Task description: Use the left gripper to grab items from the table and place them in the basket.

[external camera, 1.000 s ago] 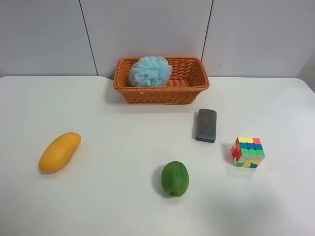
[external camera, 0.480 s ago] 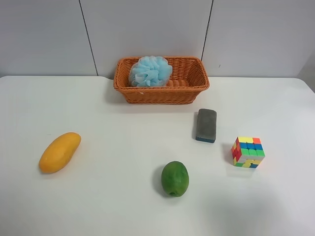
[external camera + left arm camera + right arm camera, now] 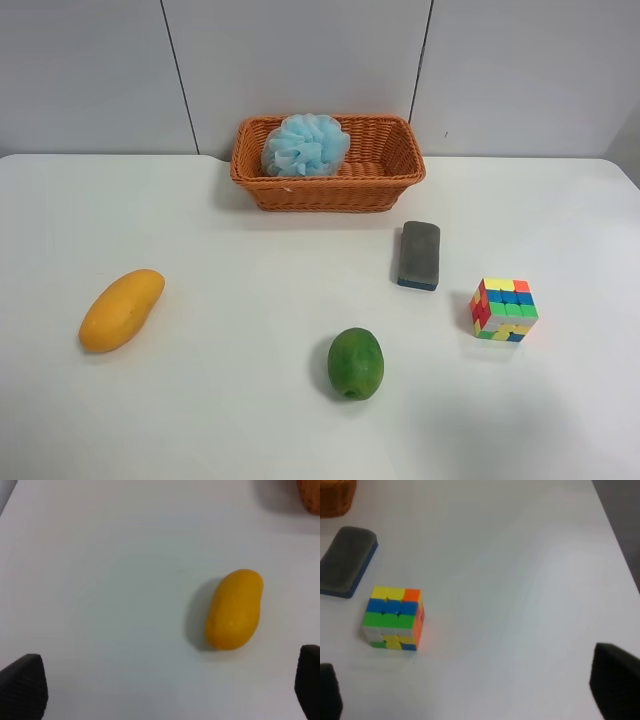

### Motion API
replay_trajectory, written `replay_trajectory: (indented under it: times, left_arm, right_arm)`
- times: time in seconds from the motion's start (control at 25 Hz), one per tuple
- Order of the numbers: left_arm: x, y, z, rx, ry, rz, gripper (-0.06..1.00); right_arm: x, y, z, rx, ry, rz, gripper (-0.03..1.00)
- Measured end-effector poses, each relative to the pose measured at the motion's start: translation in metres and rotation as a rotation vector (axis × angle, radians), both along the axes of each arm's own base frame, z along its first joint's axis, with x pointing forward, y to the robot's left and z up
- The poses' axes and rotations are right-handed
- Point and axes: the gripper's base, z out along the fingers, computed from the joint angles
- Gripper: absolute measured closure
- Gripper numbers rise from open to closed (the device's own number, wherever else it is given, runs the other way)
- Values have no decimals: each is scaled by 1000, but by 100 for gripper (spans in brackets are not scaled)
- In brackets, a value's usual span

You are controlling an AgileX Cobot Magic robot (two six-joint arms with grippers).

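Note:
The orange-brown wicker basket [image 3: 380,170] stands at the back of the white table [image 3: 250,300] with the light-blue pouf [image 3: 306,144] inside it. On the table lie the yellow-orange mango [image 3: 121,309], the green oval fruit [image 3: 355,363], the grey block eraser [image 3: 419,254] and the puzzle cube [image 3: 504,309]. No arm shows in the exterior high view. The left gripper [image 3: 160,695] is open and empty, its fingertips [image 3: 22,685] wide apart above the table, the mango [image 3: 234,609] lying ahead of it. The right gripper [image 3: 470,695] is open and empty near the cube [image 3: 394,618] and eraser [image 3: 346,561].
A grey panelled wall stands behind the table. The table's right edge [image 3: 620,545] shows in the right wrist view. A corner of the basket [image 3: 311,495] shows in the left wrist view.

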Motion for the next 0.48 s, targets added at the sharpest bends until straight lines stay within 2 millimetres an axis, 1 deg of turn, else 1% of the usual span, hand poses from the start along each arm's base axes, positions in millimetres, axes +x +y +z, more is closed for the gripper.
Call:
replay_trajectory:
  times: [0.48]
  left_arm:
    - [0, 0, 0, 0, -1, 0, -5]
  right_arm:
    - [0, 0, 0, 0, 0, 0, -3]
